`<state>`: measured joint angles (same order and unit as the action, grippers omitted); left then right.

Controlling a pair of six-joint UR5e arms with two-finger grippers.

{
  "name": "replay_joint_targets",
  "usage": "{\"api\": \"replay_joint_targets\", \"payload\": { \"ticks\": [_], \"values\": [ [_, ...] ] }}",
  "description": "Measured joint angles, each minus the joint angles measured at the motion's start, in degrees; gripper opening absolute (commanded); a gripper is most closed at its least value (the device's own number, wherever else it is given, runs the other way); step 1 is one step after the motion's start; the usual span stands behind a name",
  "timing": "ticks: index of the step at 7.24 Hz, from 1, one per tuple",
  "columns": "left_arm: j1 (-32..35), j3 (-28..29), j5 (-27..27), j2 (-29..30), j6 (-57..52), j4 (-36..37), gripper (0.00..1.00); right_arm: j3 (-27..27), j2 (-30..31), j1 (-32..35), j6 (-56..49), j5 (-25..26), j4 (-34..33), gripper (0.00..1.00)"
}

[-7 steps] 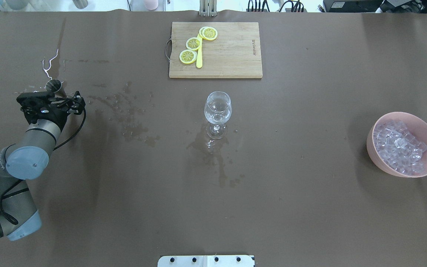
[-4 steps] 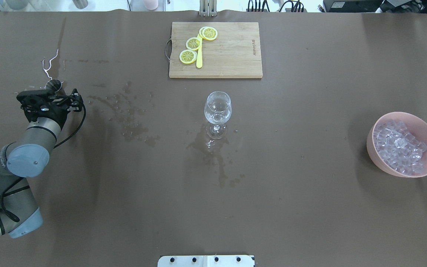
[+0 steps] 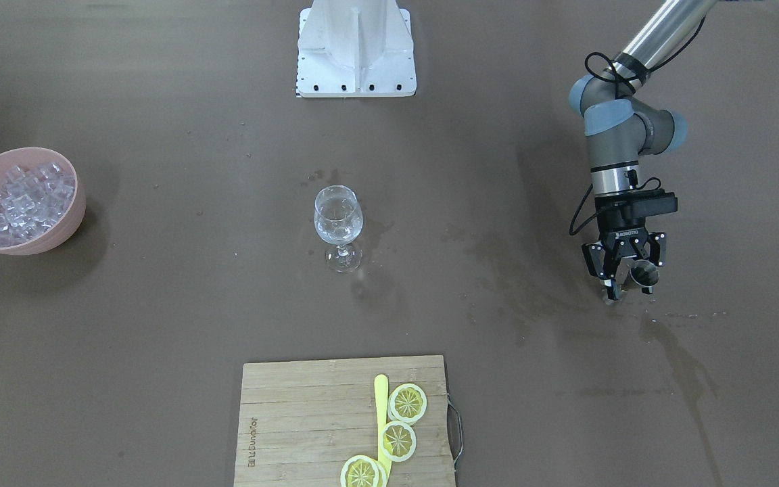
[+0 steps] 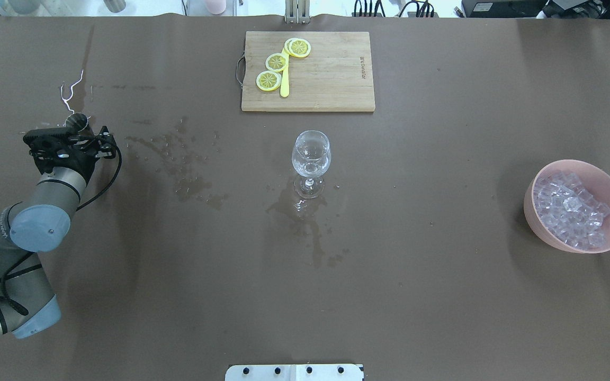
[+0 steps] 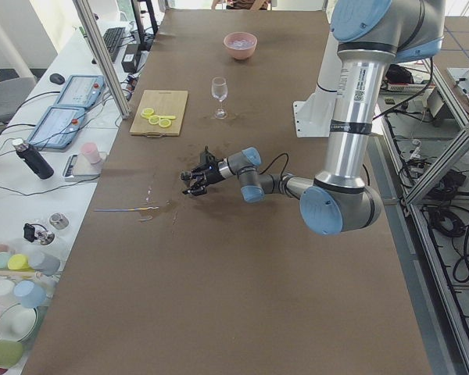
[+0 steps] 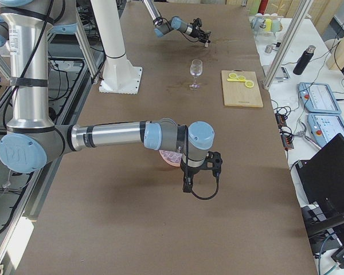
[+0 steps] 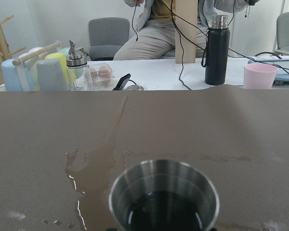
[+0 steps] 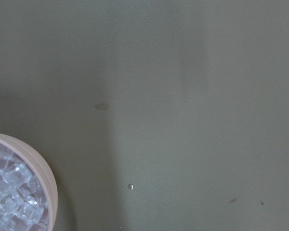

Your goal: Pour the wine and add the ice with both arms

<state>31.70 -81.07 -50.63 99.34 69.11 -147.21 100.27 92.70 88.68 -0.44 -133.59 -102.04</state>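
Now we judge that the ice point(image 4: 570, 211), heaped in the pink bowl point(image 4: 530, 207), lies near our right gripper point(image 6: 186, 184) (open or closed, we cannot tell) and well apart from the left gripper point(image 3: 627, 292), which is open at the steel cup point(image 3: 644, 274).

A table point(image 4: 442, 296) under a brown cover fills the evenly lit room. A white bench point(image 5: 55, 205) runs along one side, a grey chair point(image 7: 108, 36) and a white wall point(image 7: 33, 19) beyond it. The floor point(image 5: 453, 344) is grey tile.
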Motion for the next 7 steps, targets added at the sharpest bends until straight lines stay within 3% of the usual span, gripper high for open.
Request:
{"api": "replay_joint_targets", "payload": {
  "ticks": [3,4,7],
  "values": [
    [0.01,0.03,-0.02,0.06,-0.02,0.05,0.08,0.01,0.01,0.0,0.0,0.0,0.0,1.0],
    [0.01,0.03,-0.02,0.06,-0.02,0.06,0.01,0.01,0.02,0.0,0.0,-0.09,0.0,1.0],
    [0.99,-0.47,-0.16,1.17,-0.45,-0.46,0.0,-0.28,0.05,0.0,0.0,-0.47,0.0,1.0]
  ]
}}
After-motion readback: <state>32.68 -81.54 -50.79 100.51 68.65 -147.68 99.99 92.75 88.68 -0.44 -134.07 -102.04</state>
